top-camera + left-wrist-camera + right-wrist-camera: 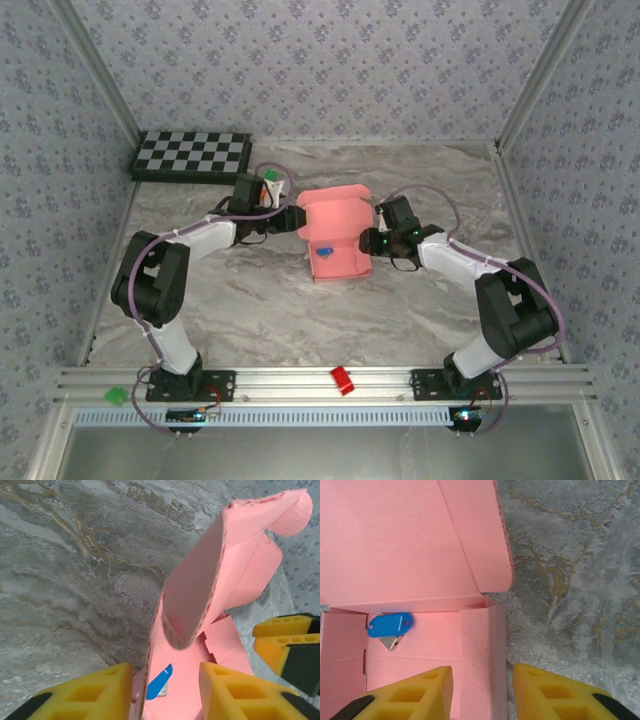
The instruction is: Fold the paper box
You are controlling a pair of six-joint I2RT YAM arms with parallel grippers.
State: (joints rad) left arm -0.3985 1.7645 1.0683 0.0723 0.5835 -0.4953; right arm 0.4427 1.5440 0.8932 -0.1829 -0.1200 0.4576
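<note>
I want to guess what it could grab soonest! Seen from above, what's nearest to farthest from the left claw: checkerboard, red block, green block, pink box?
1. The box: in the middle, right at the left claw.
2. The checkerboard: back left.
3. The red block: front rail, middle.
4. The green block: front left corner.

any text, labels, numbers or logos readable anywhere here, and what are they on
No readable text anywhere.
paper box: plain pink, no print.
blue tag lying inside it: blank on the face that shows.
checkerboard: black and white squares only, no characters.
green and white marker on the left arm: too small to read.
</note>
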